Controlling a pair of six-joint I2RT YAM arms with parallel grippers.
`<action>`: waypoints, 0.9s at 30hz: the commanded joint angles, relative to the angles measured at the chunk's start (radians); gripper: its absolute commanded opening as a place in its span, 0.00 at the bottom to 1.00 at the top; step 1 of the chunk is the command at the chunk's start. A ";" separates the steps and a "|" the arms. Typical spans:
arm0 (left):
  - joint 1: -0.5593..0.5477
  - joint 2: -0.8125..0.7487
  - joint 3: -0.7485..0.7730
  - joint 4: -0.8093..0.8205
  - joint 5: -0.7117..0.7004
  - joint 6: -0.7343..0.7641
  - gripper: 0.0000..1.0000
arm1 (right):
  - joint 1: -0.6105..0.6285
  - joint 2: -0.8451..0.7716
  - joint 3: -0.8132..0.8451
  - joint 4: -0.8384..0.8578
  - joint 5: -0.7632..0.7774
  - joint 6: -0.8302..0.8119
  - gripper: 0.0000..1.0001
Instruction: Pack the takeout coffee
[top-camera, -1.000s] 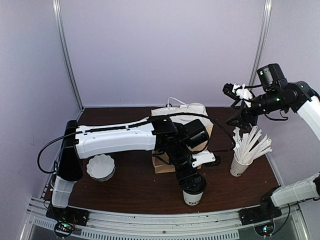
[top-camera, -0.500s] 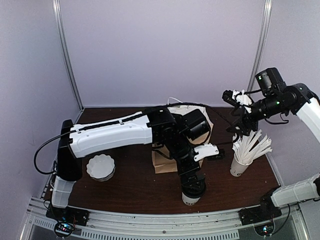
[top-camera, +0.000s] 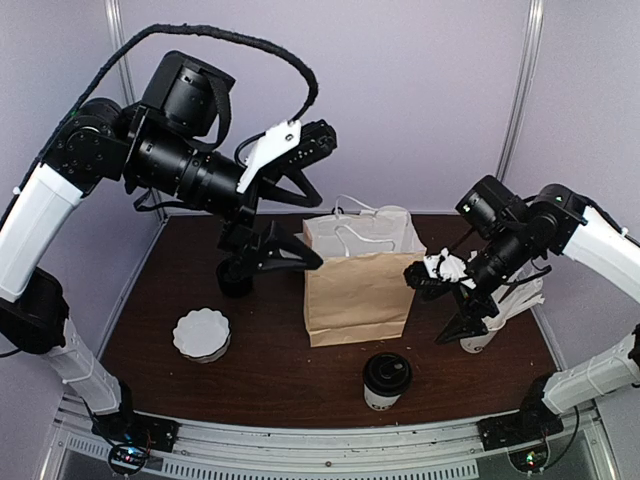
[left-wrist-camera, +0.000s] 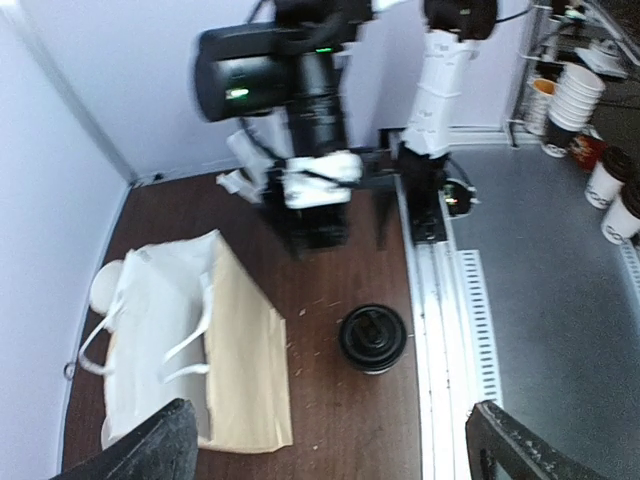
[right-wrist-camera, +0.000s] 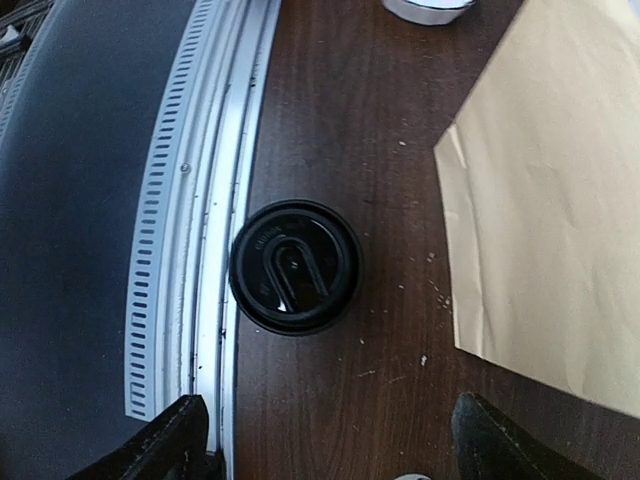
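Raised left gripper (top-camera: 325, 198) off cup (top-camera: 386, 380), released, empty | left lid (right-wrist-camera: 295, 267) seated, well below | lowered right gripper (right-wrist-camera: 335, 425) over cup, spread, empty | likely next: bag (top-camera: 357, 290).

From my seat I see a booth closed in by plain pale lilac panels: a back wall (top-camera: 400, 100) and two side walls (top-camera: 600, 100), joined at the corners by slim metal posts (top-camera: 523, 80). The bench (top-camera: 270, 370) is dark brown wood grain, dotted with light crumbs in the wrist views. A slotted aluminium rail (top-camera: 300, 435) runs along its near edge. Beyond the rail the left wrist camera shows a flat grey floor (left-wrist-camera: 540, 300) and, in the far corner, a metal rack (left-wrist-camera: 535, 60) with stacked paper cups (left-wrist-camera: 570, 100) beside it. The light is soft and even, with only faint shadows on the wood.
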 joint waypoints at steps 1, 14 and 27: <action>0.168 0.045 -0.046 0.022 -0.141 -0.123 0.98 | 0.138 0.056 -0.009 0.035 0.053 0.022 0.89; 0.333 0.013 -0.179 0.112 -0.107 -0.240 0.97 | 0.358 0.244 -0.033 0.159 0.238 0.100 0.92; 0.338 -0.018 -0.233 0.114 -0.124 -0.227 0.98 | 0.406 0.321 -0.059 0.182 0.299 0.089 0.90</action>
